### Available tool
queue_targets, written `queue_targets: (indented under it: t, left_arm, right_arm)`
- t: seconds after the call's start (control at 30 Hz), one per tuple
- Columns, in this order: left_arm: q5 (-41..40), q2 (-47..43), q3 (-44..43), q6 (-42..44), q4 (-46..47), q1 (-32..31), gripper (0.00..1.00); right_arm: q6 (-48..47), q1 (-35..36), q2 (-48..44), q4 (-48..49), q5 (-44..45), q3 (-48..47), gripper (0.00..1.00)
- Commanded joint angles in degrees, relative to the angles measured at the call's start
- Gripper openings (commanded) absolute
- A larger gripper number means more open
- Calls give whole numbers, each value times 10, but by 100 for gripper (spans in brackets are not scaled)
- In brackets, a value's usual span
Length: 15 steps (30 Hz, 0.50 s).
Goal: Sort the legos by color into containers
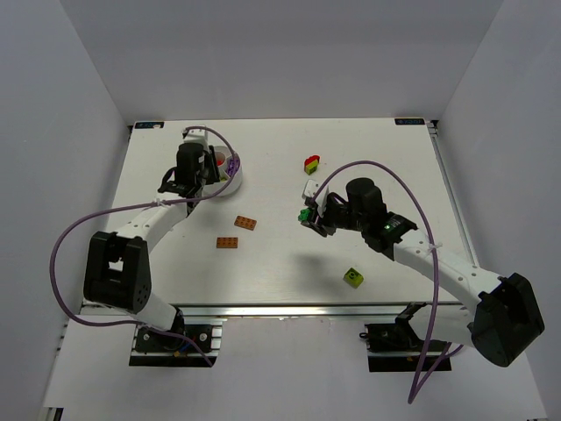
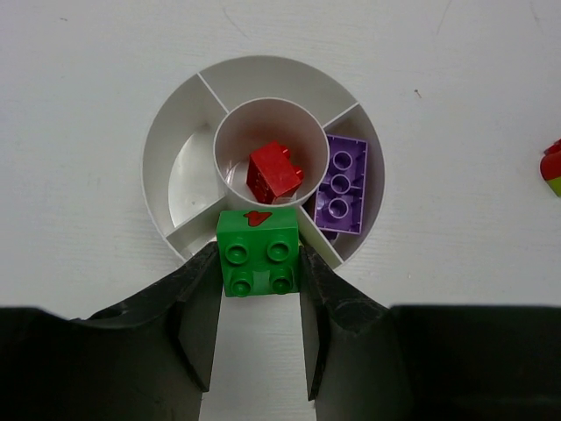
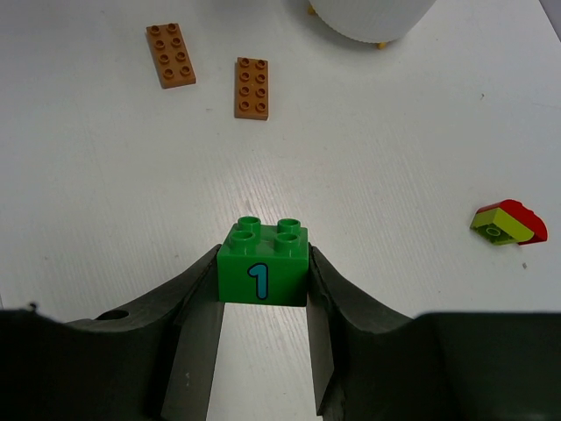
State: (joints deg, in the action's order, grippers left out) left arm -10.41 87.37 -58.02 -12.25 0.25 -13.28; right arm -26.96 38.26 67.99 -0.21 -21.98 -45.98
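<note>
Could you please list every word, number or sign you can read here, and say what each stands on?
"1", in blue, on the side of the green brick held in the right gripper.
A small red mark, no letter, on the other green brick in the left gripper.
No other text is visible on the white dish or the orange plates.

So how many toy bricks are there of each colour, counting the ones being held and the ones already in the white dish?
Green bricks: 2, one each in the left gripper and right gripper
Orange plates: 2
Red brick: 1, in the white dish
Purple brick: 1, in the dish
Lime-green blocks: 2, one on the table and one in the white dish
Red-yellow-green piece: 1
Total: at least 9
</note>
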Motion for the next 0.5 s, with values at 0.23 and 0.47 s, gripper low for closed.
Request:
queue_targets:
  t: [0.23,0.47]
  left_arm:
    - [7,-51,75,68,148,2,0]
    - [45,-49,99,82,211,9,0]
  right_arm:
    - [8,1,0,17,4,-10,0]
    - [9,0,-6,17,2,-10,0]
